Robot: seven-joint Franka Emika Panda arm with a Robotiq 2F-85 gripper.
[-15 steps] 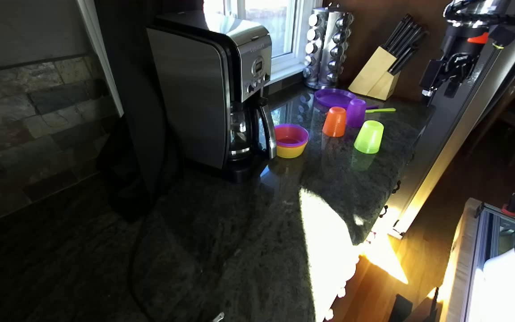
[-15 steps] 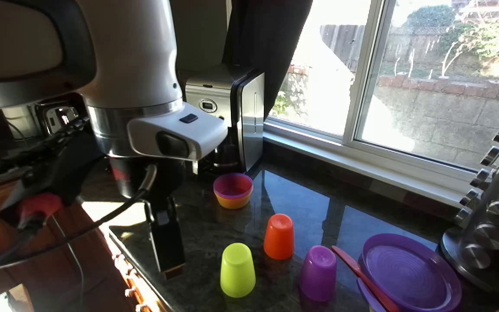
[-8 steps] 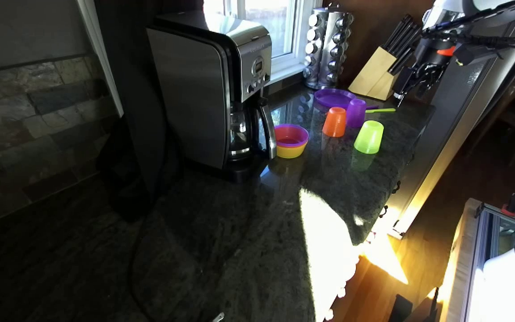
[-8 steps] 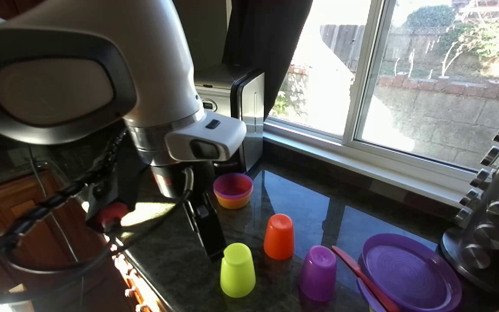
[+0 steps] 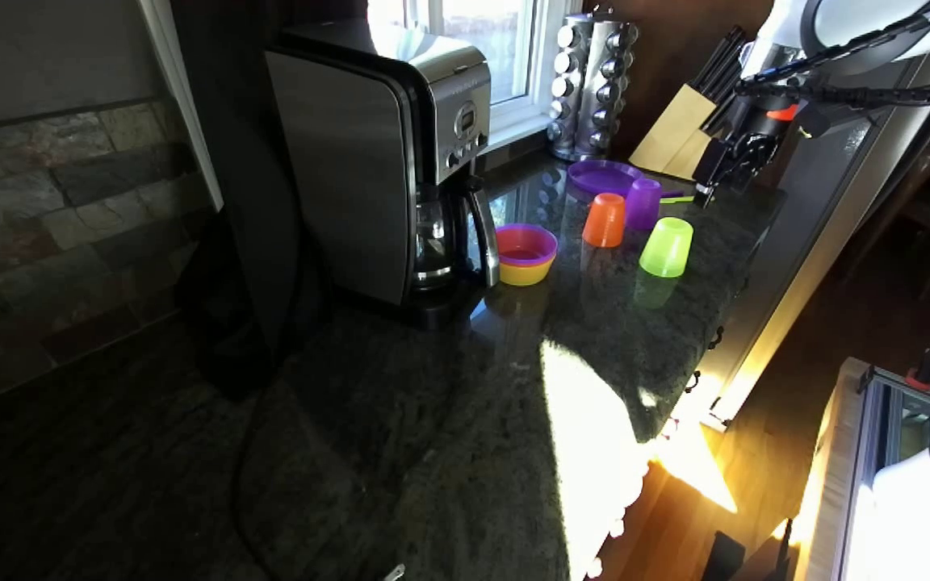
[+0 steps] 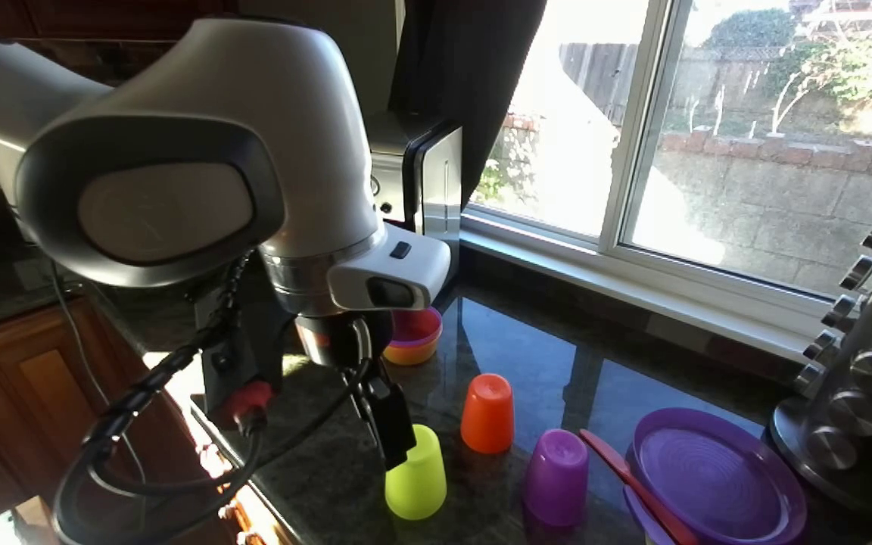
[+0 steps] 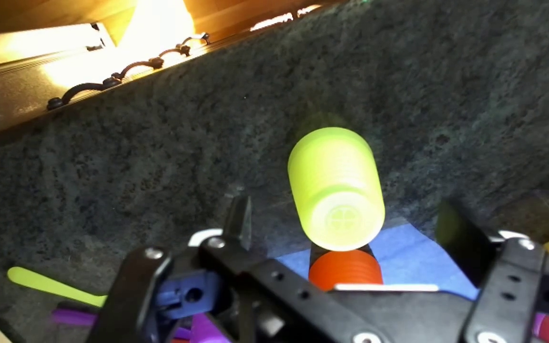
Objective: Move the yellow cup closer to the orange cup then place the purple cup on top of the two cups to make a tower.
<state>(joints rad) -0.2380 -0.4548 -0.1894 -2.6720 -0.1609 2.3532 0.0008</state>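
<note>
The yellow cup (image 5: pixel 666 248) stands upside down on the dark counter, nearest the counter's edge; it also shows in an exterior view (image 6: pixel 415 488) and the wrist view (image 7: pixel 334 166). The orange cup (image 5: pixel 604 220), upside down, stands apart from it (image 6: pixel 487 412); the wrist view shows it partly hidden by the gripper (image 7: pixel 346 269). The purple cup (image 5: pixel 643 204) stands upside down beside the orange one (image 6: pixel 557 477) and is mostly hidden in the wrist view (image 7: pixel 205 329). My gripper (image 7: pixel 346 226) is open and empty, its fingers spread wide on either side of the yellow cup's line, above the counter (image 6: pixel 400 458).
Stacked pink and yellow bowls (image 5: pixel 524 273) sit by the coffee maker (image 5: pixel 384 161). A purple plate (image 6: pixel 716 469) with a red knife (image 6: pixel 633 484) lies past the purple cup. A spice rack (image 5: pixel 590 89) and knife block (image 5: pixel 675 133) stand behind. The counter edge (image 7: pixel 174 66) runs near the yellow cup.
The arm and gripper have moved over the counter and lower, toward the yellow cup; in an exterior view a finger now overlaps that cup. The cups have not moved.
</note>
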